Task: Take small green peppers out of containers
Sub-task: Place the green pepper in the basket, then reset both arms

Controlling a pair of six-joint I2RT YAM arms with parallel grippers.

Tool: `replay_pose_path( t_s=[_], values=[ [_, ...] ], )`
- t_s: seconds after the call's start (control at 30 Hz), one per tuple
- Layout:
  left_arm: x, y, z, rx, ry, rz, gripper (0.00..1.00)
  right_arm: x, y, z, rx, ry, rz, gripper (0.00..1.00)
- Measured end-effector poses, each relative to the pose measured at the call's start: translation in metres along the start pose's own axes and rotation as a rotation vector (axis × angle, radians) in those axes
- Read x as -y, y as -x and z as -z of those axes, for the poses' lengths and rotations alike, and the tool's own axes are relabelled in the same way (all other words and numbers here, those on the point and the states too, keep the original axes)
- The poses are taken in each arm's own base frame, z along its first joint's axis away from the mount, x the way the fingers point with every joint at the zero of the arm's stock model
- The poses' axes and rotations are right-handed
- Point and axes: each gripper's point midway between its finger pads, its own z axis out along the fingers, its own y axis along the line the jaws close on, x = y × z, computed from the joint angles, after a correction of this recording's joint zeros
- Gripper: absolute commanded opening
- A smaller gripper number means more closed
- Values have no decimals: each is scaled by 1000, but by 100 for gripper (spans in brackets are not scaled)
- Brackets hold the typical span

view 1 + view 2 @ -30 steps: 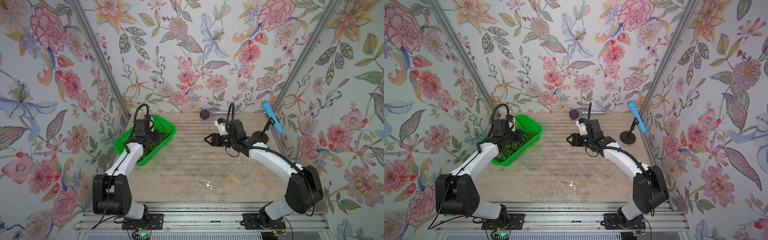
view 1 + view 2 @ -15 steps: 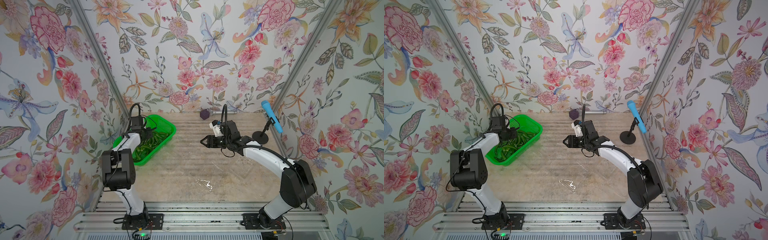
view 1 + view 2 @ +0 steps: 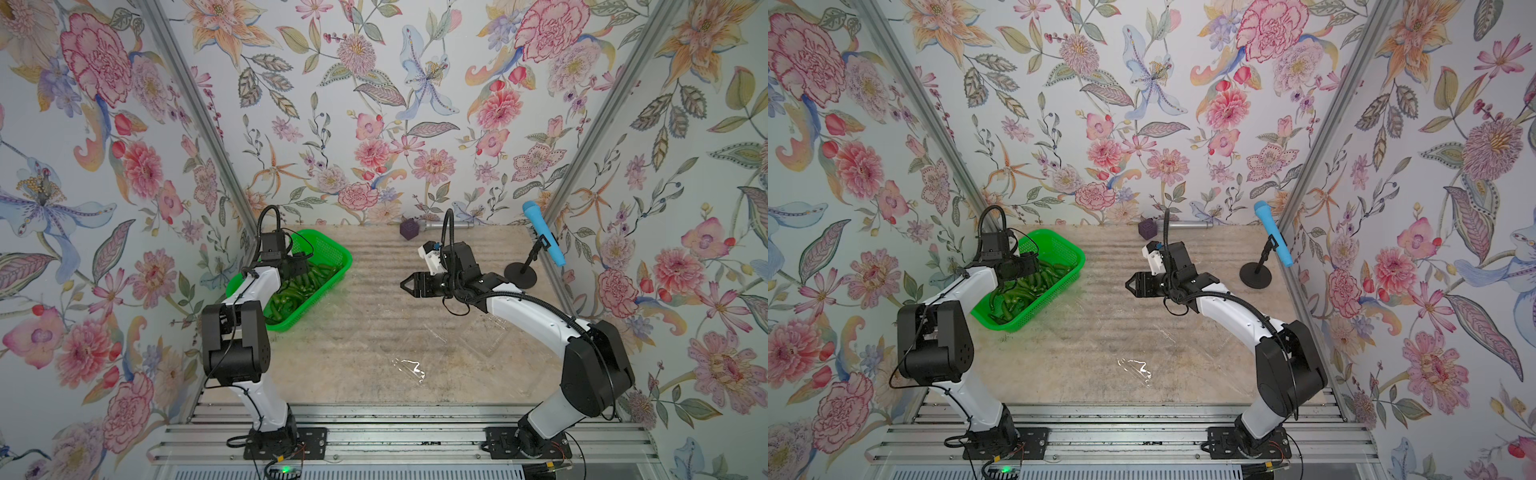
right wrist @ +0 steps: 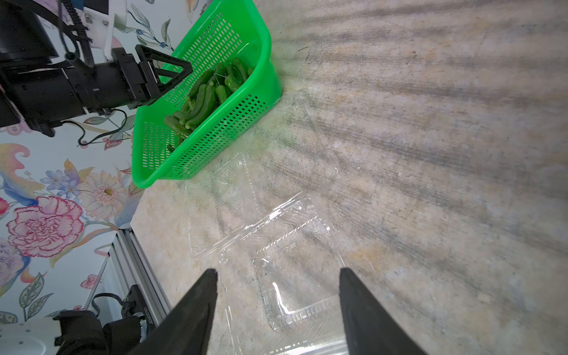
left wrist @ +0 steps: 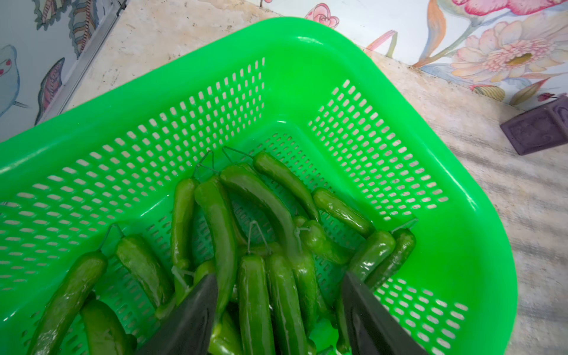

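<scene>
Many small green peppers (image 5: pixel 258 199) lie piled in a bright green perforated basket (image 5: pixel 307 61) at the table's left, seen in both top views (image 3: pixel 299 286). My left gripper (image 5: pixel 278 274) hangs open just over the pile, with peppers lying loose between its fingers (image 5: pixel 196 307). The clear containers (image 4: pixel 285 246) lie open and without peppers on the table's middle and front; in a top view one shows only as a glint (image 3: pixel 409 368). My right gripper (image 4: pixel 277 270) is open above them, holding nothing, and points toward the basket (image 3: pixel 405 286).
A purple cube (image 3: pixel 409 230) and a metal tube (image 3: pixel 446 225) sit at the back wall. A blue microphone (image 3: pixel 542 237) leans on a black stand (image 3: pixel 519 276) at the right wall. Another clear clamshell (image 4: pixel 233 184) lies right beside the basket.
My left gripper's jaws have widened over the basket and the left arm has come down lower. My right gripper has drifted a little to the left.
</scene>
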Motion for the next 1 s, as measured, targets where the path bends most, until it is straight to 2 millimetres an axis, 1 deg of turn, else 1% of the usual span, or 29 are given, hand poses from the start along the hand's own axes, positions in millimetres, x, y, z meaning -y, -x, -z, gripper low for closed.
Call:
replay_pose_path(
  t_s=[0.07, 0.13, 0.17, 0.2, 0.27, 0.33, 0.37, 0.4, 0.43, 0.5, 0.57, 0.7, 0.8, 0.93, 1.0],
  values=[
    [3, 2, 16, 38, -11, -7, 79, 5, 0, 6, 12, -38, 24, 69],
    [7, 9, 40, 100, -24, -24, 88, 11, 1, 14, 32, -86, 53, 70],
    [9, 13, 53, 135, -31, -30, 96, 15, 1, 21, 47, -116, 68, 71],
    [12, 19, 68, 180, -39, -36, 100, 19, 2, 27, 63, -147, 80, 71],
    [16, 32, 94, 264, -51, -57, 100, 27, 3, 42, 99, -208, 102, 73],
    [19, 41, 114, 333, -56, -70, 100, 35, 5, 58, 143, -275, 120, 76],
    [19, 43, 121, 360, -51, -76, 100, 41, 6, 67, 168, -317, 127, 83],
    [17, 44, 126, 377, -40, -77, 100, 46, 6, 76, 193, -361, 137, 86],
    [14, 43, 127, 387, -28, -76, 100, 53, 6, 85, 217, -406, 140, 89],
    [8, 38, 126, 402, 1, -83, 100, 68, 3, 103, 268, -498, 152, 100],
    [1, 24, 121, 414, 23, -90, 100, 85, -3, 119, 320, -574, 160, 100],
    [-14, -11, 118, 440, 62, -96, 100, 123, -26, 149, 417, -721, 149, 100],
    [-23, -23, 123, 497, 92, -102, 100, 144, -43, 166, 468, -804, 150, 100],
    [-34, -31, 131, 592, 147, -123, 100, 161, -55, 177, 515, -870, 149, 100],
    [-42, -42, 131, 615, 182, -146, 100, 166, -58, 179, 527, -888, 163, 100]
  ],
)
